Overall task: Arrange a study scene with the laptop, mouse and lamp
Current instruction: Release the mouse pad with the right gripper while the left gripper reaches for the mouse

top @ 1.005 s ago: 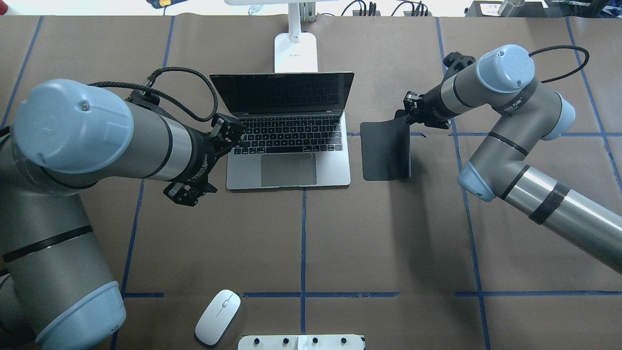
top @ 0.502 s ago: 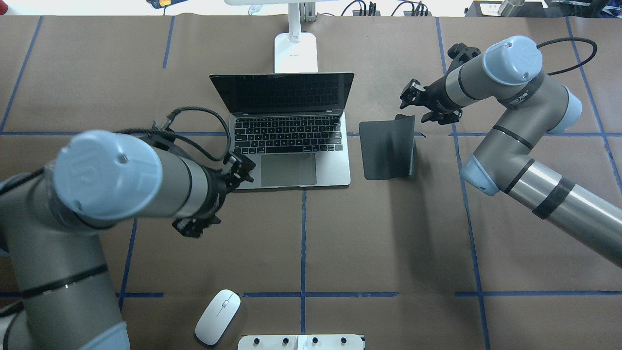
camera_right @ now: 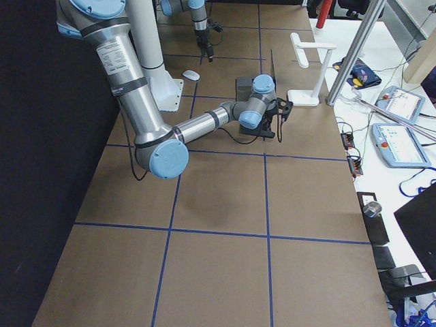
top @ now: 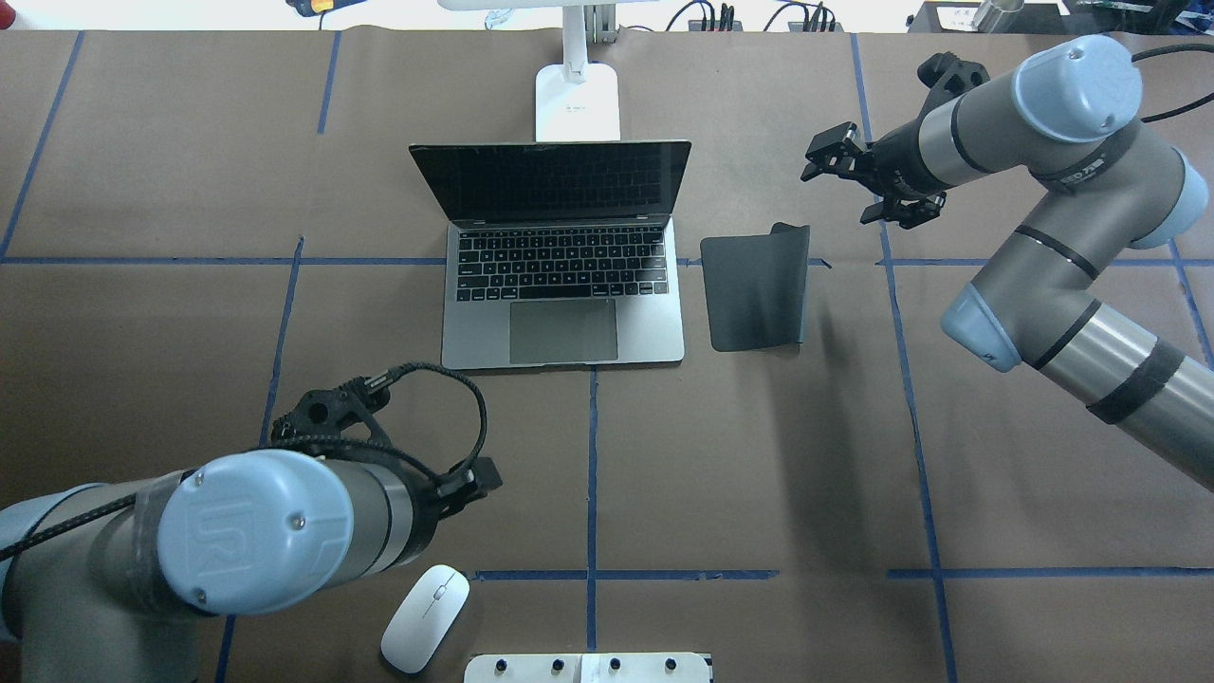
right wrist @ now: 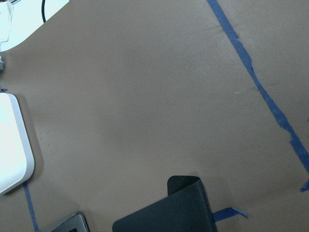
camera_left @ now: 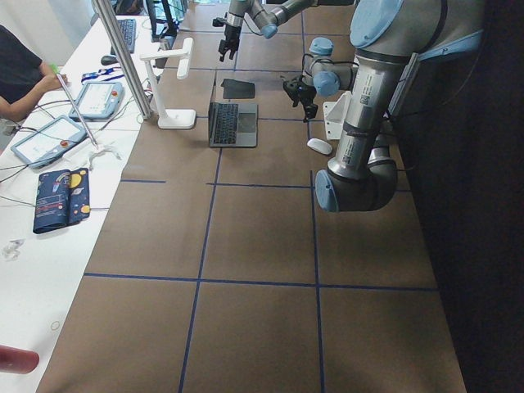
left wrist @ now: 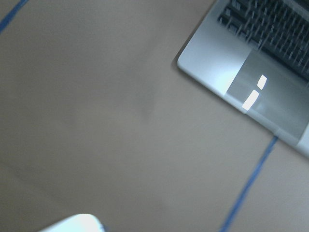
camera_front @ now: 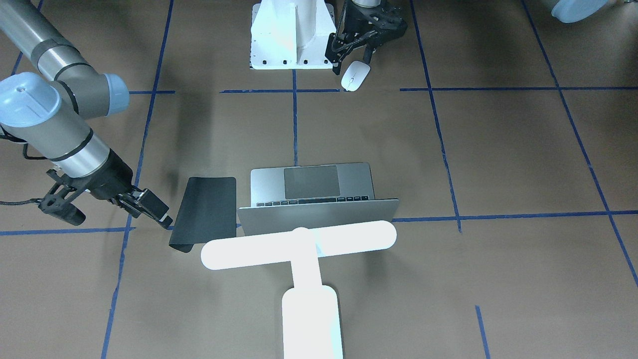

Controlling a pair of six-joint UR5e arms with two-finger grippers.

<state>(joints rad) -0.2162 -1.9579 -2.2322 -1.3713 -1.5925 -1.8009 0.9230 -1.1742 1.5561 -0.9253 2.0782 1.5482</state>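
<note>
My left arm (top: 256, 531) has swung back from beside the laptop (top: 564, 285) to the near edge of the bench (top: 759, 474), and my left jaws now hang spread and empty right over the mouse (top: 425, 618), which lies untouched just beside the white pedestal (camera_front: 291, 35), well apart from everything else. My right arm (top: 1043, 123) has lifted off the far corner of the black mat (top: 756, 294) it was at a second ago; my right jaws are open with nothing in them, just beyond the mat, whose far right corner curls up off the bench. The laptop has not moved: it sits open, keyboard towards me, with the lamp (camera_front: 299, 244) glowing directly behind its lid and the mat just to its right. So I judge that the laptop, lamp and mat are set and the mouse is the one piece left. The next move looks like mine on the left: come down, close on the slick little shell without letting it squirt out, and carry it across to the mat
</note>
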